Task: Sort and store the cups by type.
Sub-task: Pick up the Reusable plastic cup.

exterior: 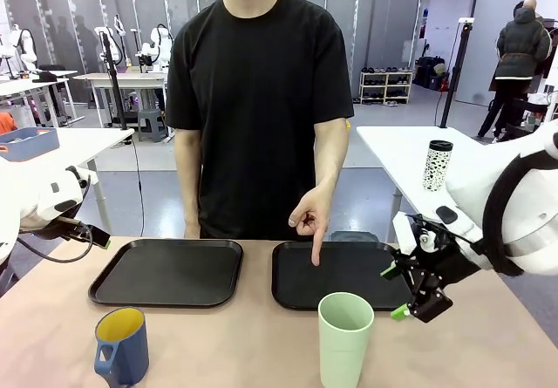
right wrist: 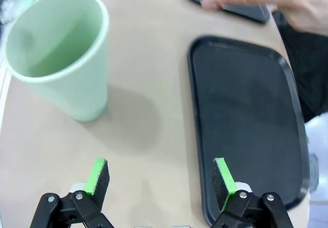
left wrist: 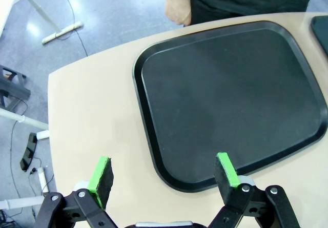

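Note:
A tall mint-green cup (exterior: 345, 336) stands near the table's front edge, in front of the right black tray (exterior: 349, 276). A blue mug (exterior: 122, 346) with a yellow inside stands at the front left, before the left black tray (exterior: 167, 272). My right gripper (exterior: 394, 292) hovers open just right of the green cup; in the right wrist view the green cup (right wrist: 61, 54) is ahead and to the left of the open fingers (right wrist: 97, 177). My left gripper (left wrist: 165, 169) is open off the left side of the left tray (left wrist: 230, 100), holding nothing.
A person stands at the far side, and one hand (exterior: 311, 222) points a finger down at the right tray (right wrist: 243, 120). The person's other hand (left wrist: 177, 2) rests behind the left tray. A white speckled tumbler (exterior: 438, 165) stands on another table behind.

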You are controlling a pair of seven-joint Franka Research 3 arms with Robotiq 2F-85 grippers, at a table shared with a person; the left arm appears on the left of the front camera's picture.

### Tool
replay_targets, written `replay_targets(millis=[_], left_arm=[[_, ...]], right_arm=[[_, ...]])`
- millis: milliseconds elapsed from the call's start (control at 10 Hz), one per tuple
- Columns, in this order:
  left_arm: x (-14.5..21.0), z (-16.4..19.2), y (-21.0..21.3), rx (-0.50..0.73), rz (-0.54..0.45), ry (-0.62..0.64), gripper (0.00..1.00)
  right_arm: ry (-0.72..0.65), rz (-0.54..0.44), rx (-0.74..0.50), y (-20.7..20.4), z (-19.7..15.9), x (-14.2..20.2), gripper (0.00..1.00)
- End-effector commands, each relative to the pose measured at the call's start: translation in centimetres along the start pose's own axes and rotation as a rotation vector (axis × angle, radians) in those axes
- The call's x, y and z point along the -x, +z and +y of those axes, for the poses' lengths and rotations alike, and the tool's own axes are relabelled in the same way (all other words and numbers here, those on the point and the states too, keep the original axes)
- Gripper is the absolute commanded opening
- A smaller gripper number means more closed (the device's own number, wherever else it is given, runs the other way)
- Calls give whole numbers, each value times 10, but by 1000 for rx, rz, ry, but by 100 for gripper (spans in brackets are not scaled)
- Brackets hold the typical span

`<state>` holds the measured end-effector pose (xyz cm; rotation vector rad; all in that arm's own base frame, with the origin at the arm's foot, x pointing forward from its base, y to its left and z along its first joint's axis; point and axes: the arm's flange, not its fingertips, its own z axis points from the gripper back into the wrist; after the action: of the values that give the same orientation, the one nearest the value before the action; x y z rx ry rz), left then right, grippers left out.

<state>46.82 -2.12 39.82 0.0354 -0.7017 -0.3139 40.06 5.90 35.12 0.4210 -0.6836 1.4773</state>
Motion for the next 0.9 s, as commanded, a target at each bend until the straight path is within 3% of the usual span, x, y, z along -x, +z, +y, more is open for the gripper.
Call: replay_targets(millis=[0,400,500,700,800], left_arm=[[-2,-1,0,-2,-2,2,100],[-2,-1,0,-2,-2,2,100],[-2,-1,0,-2,-2,2,100],[-2,-1,0,-2,-2,2,100],[-2,-1,0,-2,-2,2,100]], right_arm=[[0,-119,-107,-18,-8,32,100],[61,-284,-200,-27,-11,58,100],[42,-379,-226,-28,-8,62,100],[44,-413,-238,-34,-4,74,100],[27,-473,-241,-35,-2,79,100]])
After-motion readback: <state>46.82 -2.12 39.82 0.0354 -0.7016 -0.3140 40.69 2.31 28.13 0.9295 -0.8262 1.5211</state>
